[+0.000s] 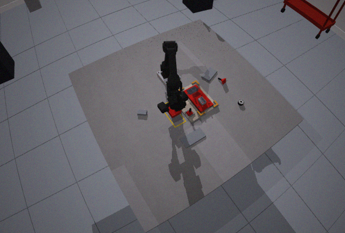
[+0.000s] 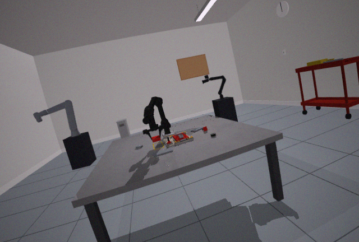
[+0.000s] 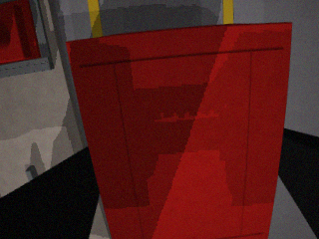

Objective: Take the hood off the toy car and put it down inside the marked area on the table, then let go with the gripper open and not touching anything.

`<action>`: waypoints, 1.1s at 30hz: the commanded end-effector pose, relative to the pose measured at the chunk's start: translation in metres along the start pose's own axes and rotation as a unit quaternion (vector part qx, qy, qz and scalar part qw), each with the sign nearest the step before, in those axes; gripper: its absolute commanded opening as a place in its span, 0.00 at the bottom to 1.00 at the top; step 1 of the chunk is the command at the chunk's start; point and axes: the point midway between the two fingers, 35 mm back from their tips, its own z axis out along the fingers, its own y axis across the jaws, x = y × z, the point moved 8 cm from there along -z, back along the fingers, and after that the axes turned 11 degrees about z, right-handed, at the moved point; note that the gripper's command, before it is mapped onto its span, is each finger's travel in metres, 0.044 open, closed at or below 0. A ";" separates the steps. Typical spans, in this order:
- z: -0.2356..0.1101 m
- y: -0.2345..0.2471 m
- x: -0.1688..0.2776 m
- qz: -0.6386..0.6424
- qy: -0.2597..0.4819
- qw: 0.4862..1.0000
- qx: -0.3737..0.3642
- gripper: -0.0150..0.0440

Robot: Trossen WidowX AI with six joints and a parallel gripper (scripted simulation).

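— Any legible text, labels or numbers?
— None. The red hood (image 3: 179, 139) carries only a faint sliver of light at its centre, in the gripper's shadow. The wall clock (image 2: 282, 9) shows no numerals.
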 end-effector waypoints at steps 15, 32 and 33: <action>0.017 0.001 0.002 0.000 0.003 1.000 -0.002 0.25; 0.031 0.001 0.004 0.000 0.003 1.000 -0.002 0.25; 0.032 0.001 0.004 0.000 0.003 1.000 -0.002 0.25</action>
